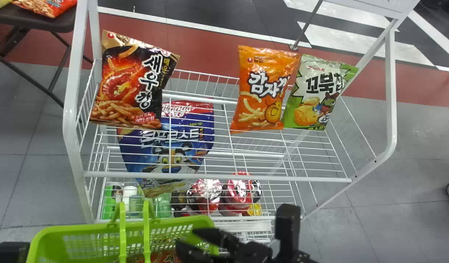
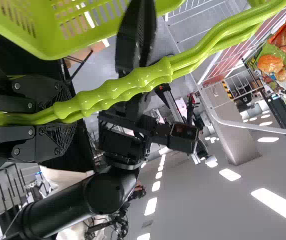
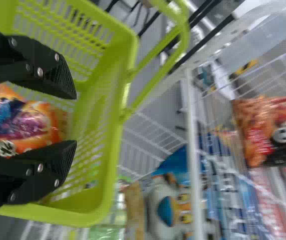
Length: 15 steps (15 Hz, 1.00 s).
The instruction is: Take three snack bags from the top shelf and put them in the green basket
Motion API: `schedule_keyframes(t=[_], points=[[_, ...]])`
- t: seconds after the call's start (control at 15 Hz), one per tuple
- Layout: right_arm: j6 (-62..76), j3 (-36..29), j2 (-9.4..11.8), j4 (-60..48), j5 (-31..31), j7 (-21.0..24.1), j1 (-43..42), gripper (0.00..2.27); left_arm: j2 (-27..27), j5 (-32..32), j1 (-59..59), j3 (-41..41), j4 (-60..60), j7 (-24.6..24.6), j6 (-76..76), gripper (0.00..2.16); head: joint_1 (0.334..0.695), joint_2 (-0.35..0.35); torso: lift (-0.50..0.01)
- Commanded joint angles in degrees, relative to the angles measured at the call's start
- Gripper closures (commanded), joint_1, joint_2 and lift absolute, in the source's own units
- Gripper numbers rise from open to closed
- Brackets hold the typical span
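White wire top shelf (image 1: 246, 178), far: black bag (image 1: 131, 82) left, orange bag (image 1: 265, 87) and green bag (image 1: 316, 95) right. Green basket (image 1: 100, 227), near: snack bag (image 3: 27, 122) inside, your left gripper (image 2: 74, 116) clasping its handles (image 2: 127, 87). Your right gripper (image 1: 185, 239) gapes above; placement looks finished, so fetch another.

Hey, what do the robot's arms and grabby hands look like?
They're black! The left gripper and right gripper each have two chunky fingers with shiny silver, round screw heads. The finger pads narrow toward the tips and have a bumpy, ridged surface. The right arm is a smooth, fat tube with a rounded joint, and a small black box sticks out near its wrist.
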<state>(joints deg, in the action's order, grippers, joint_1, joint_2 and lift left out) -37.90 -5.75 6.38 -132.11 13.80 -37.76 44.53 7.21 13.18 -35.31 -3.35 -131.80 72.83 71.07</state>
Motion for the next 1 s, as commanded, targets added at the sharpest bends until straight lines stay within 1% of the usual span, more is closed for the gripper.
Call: schedule_keyframes(t=[0.0,0.13,0.27,0.47,0.53,0.8,0.87,0.93], points=[[17.2,-1.7,-0.4,2.1,3.0,0.7,-0.6,0.06,0.0,-0.1,0.2,-0.4,0.1,-0.1,0.1,1.9,0.695,-0.35,-0.036],[30.9,-2.2,-1.1,5.7,3.3,2.2,-3.7,0.06,0.0,-0.3,0.3,-1.1,0.1,-0.7,0.4,1.9,0.695,-0.35,-0.036],[44.1,-1.9,-1.2,10.0,2.4,7.0,-7.7,0.06,0.0,-0.5,0.6,-1.5,0.1,-0.8,1.0,1.9,0.695,-0.35,-0.036],[46.4,-2.0,-1.5,15.0,0.8,14.4,-15.5,0.07,0.0,-0.7,0.8,-2.0,0.2,-1.4,1.3,1.9,0.695,-0.35,-0.036],[46.5,-2.2,-1.6,17.3,0.3,14.8,-18.4,0.07,0.2,-0.7,0.8,-2.3,0.2,-1.4,1.3,1.9,0.695,-0.35,-0.036],[47.6,-2.6,-1.7,31.4,-5.4,21.7,-30.9,0.08,0.2,-1.0,1.0,-2.4,0.8,-1.4,1.3,1.9,0.695,-0.35,-0.036],[48.8,-2.6,-1.7,34.6,-6.1,24.1,-33.4,0.08,0.2,-1.0,1.2,-2.4,0.8,-1.4,1.3,1.9,0.695,-0.35,-0.036],[49.2,-3.0,-1.7,37.0,-6.2,25.2,-35.1,0.08,0.2,-0.9,1.1,-2.4,0.8,-1.3,1.3,1.9,0.695,-0.35,-0.036]])
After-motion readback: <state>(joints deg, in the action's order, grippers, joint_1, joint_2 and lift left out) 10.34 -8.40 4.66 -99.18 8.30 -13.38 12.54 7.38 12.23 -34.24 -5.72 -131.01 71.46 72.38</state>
